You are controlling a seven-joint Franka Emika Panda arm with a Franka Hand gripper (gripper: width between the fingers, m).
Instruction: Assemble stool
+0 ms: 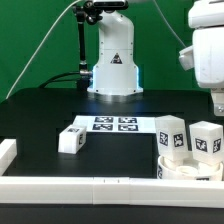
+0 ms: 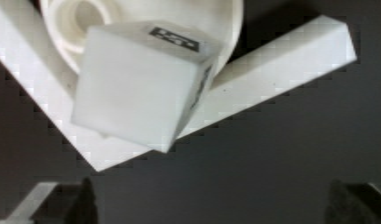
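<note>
The round white seat [image 1: 188,167] lies at the exterior view's right, against the white rail. Two white tagged legs [image 1: 172,135] [image 1: 207,140] stand upright on it. A third leg [image 1: 72,139] lies loose on the black table, left of the marker board. The arm's white wrist [image 1: 205,55] hangs at the right edge. In the wrist view, one upright leg [image 2: 142,88] with its tag on its side rises from the seat [image 2: 89,22]. My gripper [image 2: 212,208] is off to its side, open, with nothing between the dark fingertips [image 2: 59,205].
The marker board [image 1: 112,124] lies flat in the middle, in front of the robot's base [image 1: 112,70]. A white rail [image 1: 90,188] runs along the front and forms a corner [image 2: 285,62] round the seat. A short rail piece [image 1: 8,150] is at the left.
</note>
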